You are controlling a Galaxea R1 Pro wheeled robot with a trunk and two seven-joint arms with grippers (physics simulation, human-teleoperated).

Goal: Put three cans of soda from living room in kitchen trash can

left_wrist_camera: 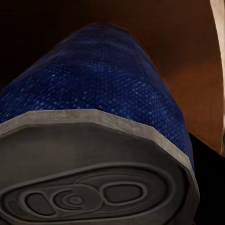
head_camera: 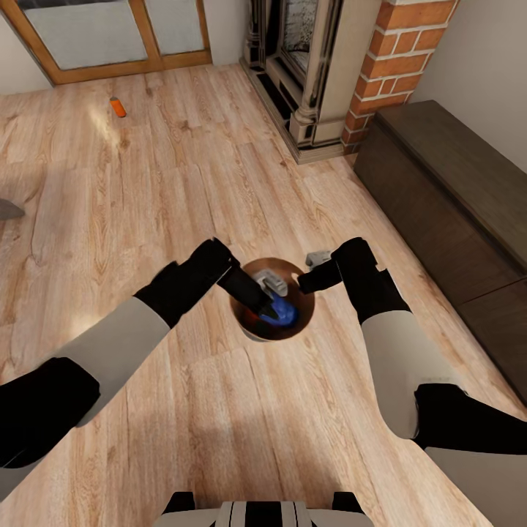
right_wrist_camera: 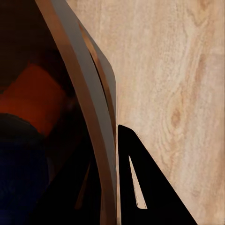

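Observation:
The tash can (head_camera: 253, 333) stands on the wood plank floor between my two arms. My left gripper (head_camera: 271, 307) reaches down into it and looks shut on the blue can of soda (head_camera: 283, 314), whose grey top and blue side (left_wrist_camera: 103, 84) sit right up against the left wrist camera. An orange can (head_camera: 249, 315) lies inside the bucket beside it, also seen as an orange can (right_wrist_camera: 33, 98) past the rim. My right gripper (head_camera: 307, 282) is shut on the bucket's rim (right_wrist_camera: 84, 93), with one black finger (right_wrist_camera: 145, 187) outside the wall. A second orange can (head_camera: 118, 107) lies on the floor far off to the left.
A red brick fireplace (head_camera: 410, 58) stands ahead on the right, with a long dark low cabinet (head_camera: 454, 197) along the right wall. Wood-framed glass doors (head_camera: 110, 36) are at the back left. A grey object (head_camera: 9, 210) pokes in at the left edge.

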